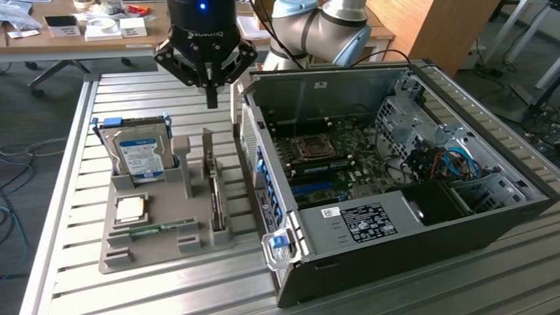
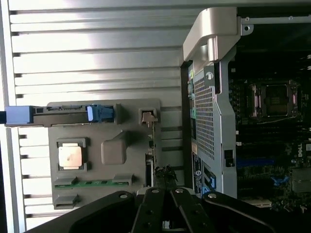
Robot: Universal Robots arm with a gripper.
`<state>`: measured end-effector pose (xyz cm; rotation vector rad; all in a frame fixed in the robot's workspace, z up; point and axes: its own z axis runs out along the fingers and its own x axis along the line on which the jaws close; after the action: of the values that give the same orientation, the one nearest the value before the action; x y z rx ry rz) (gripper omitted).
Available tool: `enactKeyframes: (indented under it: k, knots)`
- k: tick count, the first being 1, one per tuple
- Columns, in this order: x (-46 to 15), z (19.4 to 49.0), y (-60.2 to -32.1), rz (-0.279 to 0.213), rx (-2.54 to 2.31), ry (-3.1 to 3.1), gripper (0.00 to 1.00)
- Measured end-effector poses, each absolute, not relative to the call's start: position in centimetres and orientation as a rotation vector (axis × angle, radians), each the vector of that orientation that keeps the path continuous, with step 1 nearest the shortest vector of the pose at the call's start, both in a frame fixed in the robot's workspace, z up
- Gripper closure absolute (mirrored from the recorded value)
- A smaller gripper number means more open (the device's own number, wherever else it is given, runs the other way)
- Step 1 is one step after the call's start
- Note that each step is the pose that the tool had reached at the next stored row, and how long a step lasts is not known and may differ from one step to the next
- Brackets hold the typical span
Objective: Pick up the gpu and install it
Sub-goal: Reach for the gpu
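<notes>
A robotics lab or workshop: a robot arm (image 1: 317, 29) stands at a slatted metal tabletop (image 1: 157, 289) with an open computer case (image 1: 394, 256), a cluttered desk (image 1: 52, 44) behind and cables (image 1: 16, 157) on the floor.

Grey tray (image 1: 157, 248), blue-white hard drive (image 1: 140, 157), green memory stick (image 1: 162, 228), ribbed silver table (image 1: 140, 292), seemingly dark gpu (image 1: 215, 197)

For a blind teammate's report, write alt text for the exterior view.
A black robot gripper, shut and empty, hangs above a graphics card standing on edge in a grey holder on a slatted metal table. A hard drive stands in the same holder; an open computer case lies on the exterior view's right.
</notes>
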<state>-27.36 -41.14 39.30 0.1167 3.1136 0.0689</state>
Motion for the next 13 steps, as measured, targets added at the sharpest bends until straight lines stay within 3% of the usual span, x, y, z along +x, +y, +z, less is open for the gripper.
enactKeyframes:
  k: [13]
  knots:
    - [-27.4,39.3,-42.7,0.069,0.117,3.114,0.89]
